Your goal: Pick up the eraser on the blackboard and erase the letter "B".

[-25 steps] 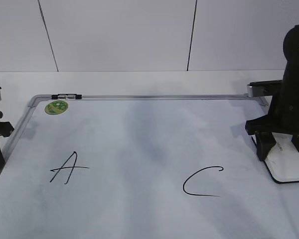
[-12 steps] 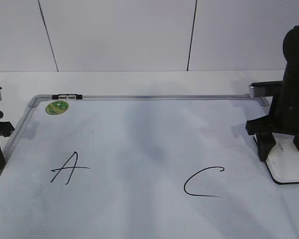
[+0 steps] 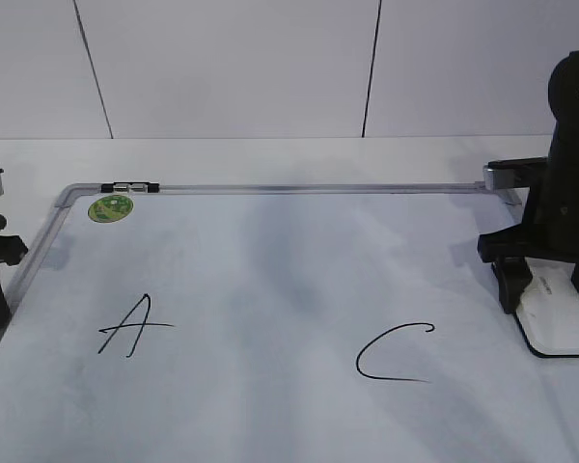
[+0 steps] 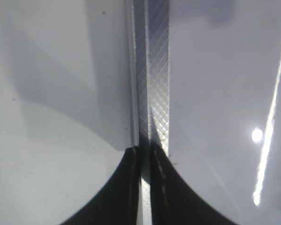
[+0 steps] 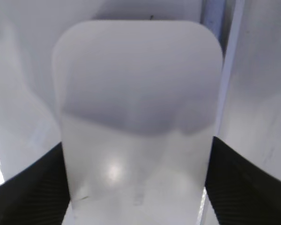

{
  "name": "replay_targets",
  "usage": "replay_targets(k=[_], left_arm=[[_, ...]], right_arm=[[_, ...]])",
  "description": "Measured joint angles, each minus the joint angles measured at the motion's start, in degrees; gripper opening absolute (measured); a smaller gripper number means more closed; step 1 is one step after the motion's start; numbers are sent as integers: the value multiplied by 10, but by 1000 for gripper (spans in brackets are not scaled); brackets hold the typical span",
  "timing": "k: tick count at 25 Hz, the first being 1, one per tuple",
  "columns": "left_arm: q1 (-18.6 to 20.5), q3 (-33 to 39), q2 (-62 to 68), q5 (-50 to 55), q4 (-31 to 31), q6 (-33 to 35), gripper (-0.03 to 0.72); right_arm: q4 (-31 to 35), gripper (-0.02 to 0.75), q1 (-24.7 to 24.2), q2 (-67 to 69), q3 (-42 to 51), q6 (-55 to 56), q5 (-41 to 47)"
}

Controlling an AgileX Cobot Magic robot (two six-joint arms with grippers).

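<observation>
Scene: blackboard (image 3: 270,280) flat on the worktop (image 3: 270,159); only "A" (image 3: 132,326) and "C" (image 3: 394,354) still written on it, w/ blank board between them. No "B" to be seen.
Eraser: white eraser (image 3: 554,318) lies flat at the board's right edge, just right of the "C", dark underside down.
Right gripper (image 3: 550,294): poised directly over the eraser; wrist view shows the eraser (image 5: 138,122) filling the gap, black fingers (image 5: 35,185) on either side w/ slivers of board visible between pad and block, i.e. spread wide, not gripping.
Change: vs. a sec ago the fingers have spread wider and the eraser sits squarer, no longer tipped under the gripper.
Meaning: looks like a put-down after wiping; erasing appears done, release all but complete.
Left gripper (image 4: 143,187): parked over the board's left frame rail (image 4: 152,70), fingers pinched narrow, holding nothing.
Green sticker (image 3: 110,206): far-left corner, untouched.
</observation>
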Motion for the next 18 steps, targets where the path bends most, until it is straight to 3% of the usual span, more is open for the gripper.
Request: replay_targets(k=[5,18], left_arm=[[0,0,0,0,0,0,13],[0,0,0,0,0,1,13]], right_arm=[[-3,664,0,0,0,0,0],[-8,642,0,1,-67,0,52]])
